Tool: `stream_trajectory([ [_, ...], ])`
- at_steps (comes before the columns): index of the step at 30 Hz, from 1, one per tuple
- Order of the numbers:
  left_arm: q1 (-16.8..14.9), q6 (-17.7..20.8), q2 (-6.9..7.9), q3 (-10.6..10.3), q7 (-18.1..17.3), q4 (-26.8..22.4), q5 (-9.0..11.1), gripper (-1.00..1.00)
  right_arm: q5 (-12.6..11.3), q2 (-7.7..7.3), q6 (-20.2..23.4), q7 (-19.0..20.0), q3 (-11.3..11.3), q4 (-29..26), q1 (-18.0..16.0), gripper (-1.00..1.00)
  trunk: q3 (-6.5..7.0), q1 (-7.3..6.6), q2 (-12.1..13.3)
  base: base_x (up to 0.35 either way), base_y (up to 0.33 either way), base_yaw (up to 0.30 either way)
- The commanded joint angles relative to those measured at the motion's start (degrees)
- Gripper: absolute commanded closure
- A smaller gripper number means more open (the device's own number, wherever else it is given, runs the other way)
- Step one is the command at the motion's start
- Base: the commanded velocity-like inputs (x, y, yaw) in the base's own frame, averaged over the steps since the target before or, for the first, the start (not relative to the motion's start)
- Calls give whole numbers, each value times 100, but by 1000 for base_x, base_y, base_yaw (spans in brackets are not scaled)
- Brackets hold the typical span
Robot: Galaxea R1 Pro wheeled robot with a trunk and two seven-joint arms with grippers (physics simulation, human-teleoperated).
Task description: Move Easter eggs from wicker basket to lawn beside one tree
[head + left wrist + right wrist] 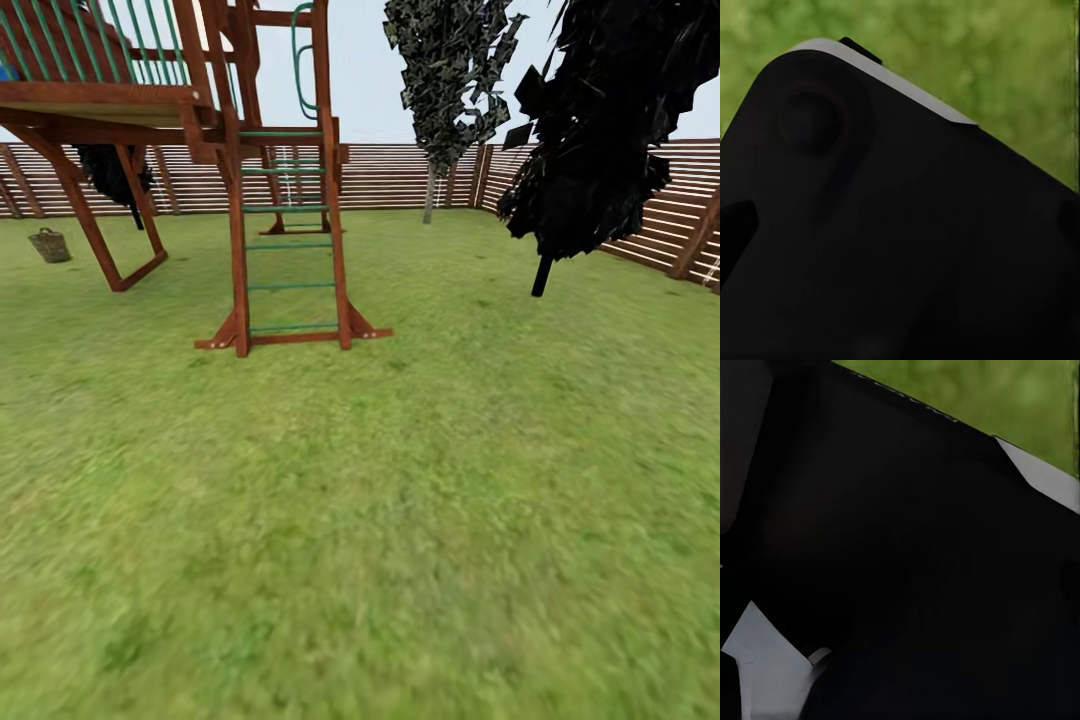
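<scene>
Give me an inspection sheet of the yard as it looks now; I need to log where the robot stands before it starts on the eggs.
Surface: lawn, short green grass, open ahead of the camera.
Job's things: wicker basket far off at the left, on the grass near the fence; too small to tell what it holds. Tree with pale trunk and speckled foliage stands at the back fence.
Clutter: wooden play tower with green-runged ladder; black-leaved tree at the right.
Grippers: each tool's state cannot be told; dark robot body covers most of the wrist views.
Cables: nothing seen.
Surroundings: brown slatted fence, pale sky above.
</scene>
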Motion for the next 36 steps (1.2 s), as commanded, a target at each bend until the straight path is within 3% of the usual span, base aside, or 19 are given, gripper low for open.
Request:
stream_trajectory([
  [1, -2, -20, -1, -16, 10, 0, 23, -100, 60, -1, 26, 25, -13, -16, 1, -100, -5, 3, -2, 309, -201, 0],
  [36, -2, -20, -1, -16, 10, 0, 23, -100, 65, -1, 25, 25, -10, -8, 1, -100, -5, 3, -2, 309, -201, 0],
])
